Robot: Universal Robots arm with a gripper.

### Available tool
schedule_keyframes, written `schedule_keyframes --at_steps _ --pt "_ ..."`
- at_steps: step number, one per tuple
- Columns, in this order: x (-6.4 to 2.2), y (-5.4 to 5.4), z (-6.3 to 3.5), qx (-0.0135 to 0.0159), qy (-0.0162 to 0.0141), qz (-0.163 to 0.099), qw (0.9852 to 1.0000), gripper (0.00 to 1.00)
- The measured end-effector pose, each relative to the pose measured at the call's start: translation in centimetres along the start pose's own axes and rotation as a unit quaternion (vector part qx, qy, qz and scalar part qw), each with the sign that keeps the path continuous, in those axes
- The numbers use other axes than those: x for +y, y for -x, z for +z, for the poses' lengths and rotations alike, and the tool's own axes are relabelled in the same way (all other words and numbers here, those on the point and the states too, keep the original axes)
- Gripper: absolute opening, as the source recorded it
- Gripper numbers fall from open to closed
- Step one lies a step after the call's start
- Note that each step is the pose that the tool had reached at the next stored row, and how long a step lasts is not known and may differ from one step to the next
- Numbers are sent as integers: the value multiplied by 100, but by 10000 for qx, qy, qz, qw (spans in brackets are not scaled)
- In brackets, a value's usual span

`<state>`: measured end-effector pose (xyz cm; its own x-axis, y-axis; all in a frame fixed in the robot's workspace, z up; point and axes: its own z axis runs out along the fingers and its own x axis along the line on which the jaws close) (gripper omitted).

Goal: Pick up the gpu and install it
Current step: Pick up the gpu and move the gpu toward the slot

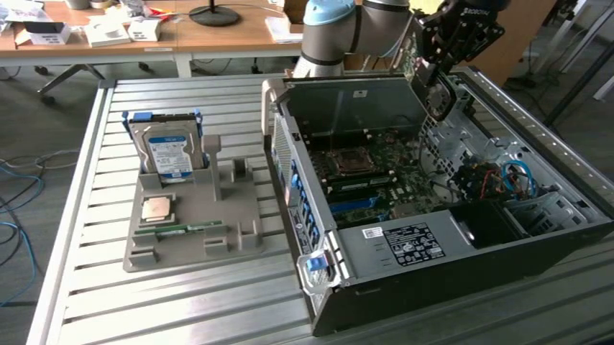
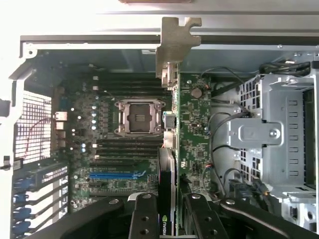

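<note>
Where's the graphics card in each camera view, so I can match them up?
Exterior view: the graphics card hangs from the claw over the far end of the open computer case.
Wrist view: the card is edge-on, clamped in the claw.
Shared landmark: the processor socket.

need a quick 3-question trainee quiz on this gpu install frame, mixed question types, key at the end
1. Multiple choice: the gripper is shut on A) a CPU chip, B) the gpu, C) a memory stick.
2. True or false: the gpu is already seated in the motherboard's blue slot.
3. Fill in: the part standing upright in the grey holder is the ____.
Key: 1 B. 2 false, it is held over the open case. 3 hard drive.
</note>
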<state>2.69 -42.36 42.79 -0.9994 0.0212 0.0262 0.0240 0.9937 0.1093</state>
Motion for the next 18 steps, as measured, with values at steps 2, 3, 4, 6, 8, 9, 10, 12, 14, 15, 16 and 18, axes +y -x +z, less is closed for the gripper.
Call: schedule_keyframes --at_steps 2,3,4,6,8,9,10,12,14,15,16,18 --pt "1 17 0 0 0 -4 10000 26" --pt "1 24 0 0 0 -7 10000 26" --pt "0 28 2 0 0 -11 10000 26" --pt "-1 34 15 1 -1 -21 10000 26" --pt "-3 39 34 3 -1 -32 10000 26" --pt "-4 40 44 3 -1 -39 10000 26" --pt "-5 41 52 4 -1 -46 10000 26" --pt "-6 42 61 6 -2 -64 10000 26" --pt "-6 42 61 8 -3 -74 10000 26" --pt "-6 42 61 7 -3 -74 10000 26" --pt "-6 42 61 7 -3 -74 10000 26" --pt "-7 43 69 7 2 -74 10000 26"
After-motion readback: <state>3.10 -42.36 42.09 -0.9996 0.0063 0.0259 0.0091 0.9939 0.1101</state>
